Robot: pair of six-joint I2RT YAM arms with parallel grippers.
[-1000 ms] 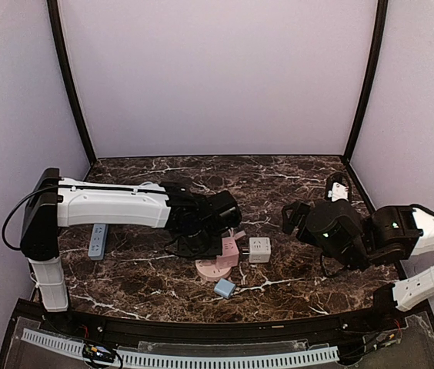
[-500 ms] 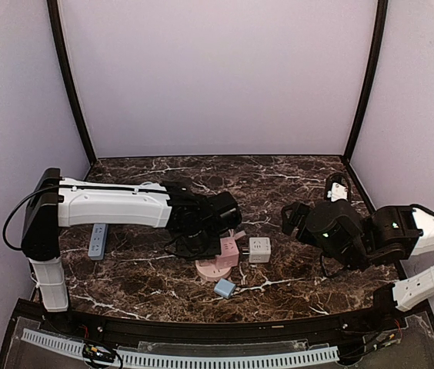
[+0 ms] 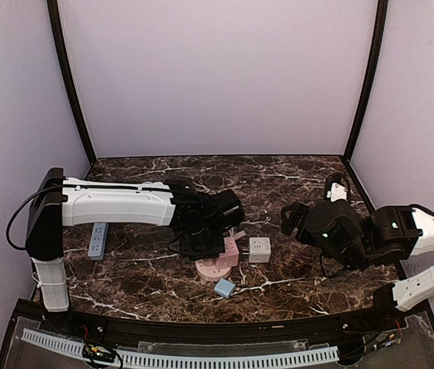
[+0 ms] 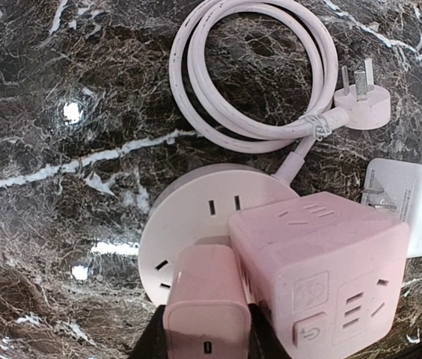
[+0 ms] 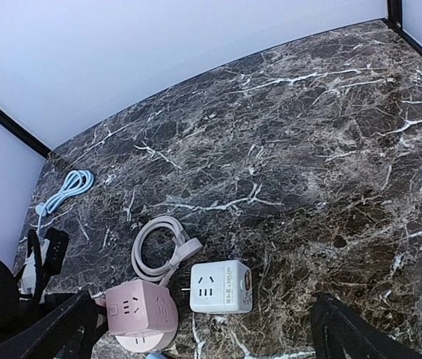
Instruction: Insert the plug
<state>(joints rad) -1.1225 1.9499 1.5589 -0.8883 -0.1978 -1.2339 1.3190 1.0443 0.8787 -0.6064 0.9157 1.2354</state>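
The tabletop [image 3: 294,181] is dark brown marble with white veins. The charger [image 4: 206,303], cube power strip [image 4: 319,262] and round socket [image 4: 196,217] are pink, and the coiled cord [image 4: 248,67] is a paler pink. The cube adapter [image 4: 413,206] is white; the small block [image 3: 224,288] is light blue.

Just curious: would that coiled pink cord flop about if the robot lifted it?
Probably floppy: the cord lies in loose loops. A tie near the plug may keep the coil together. It looks light.
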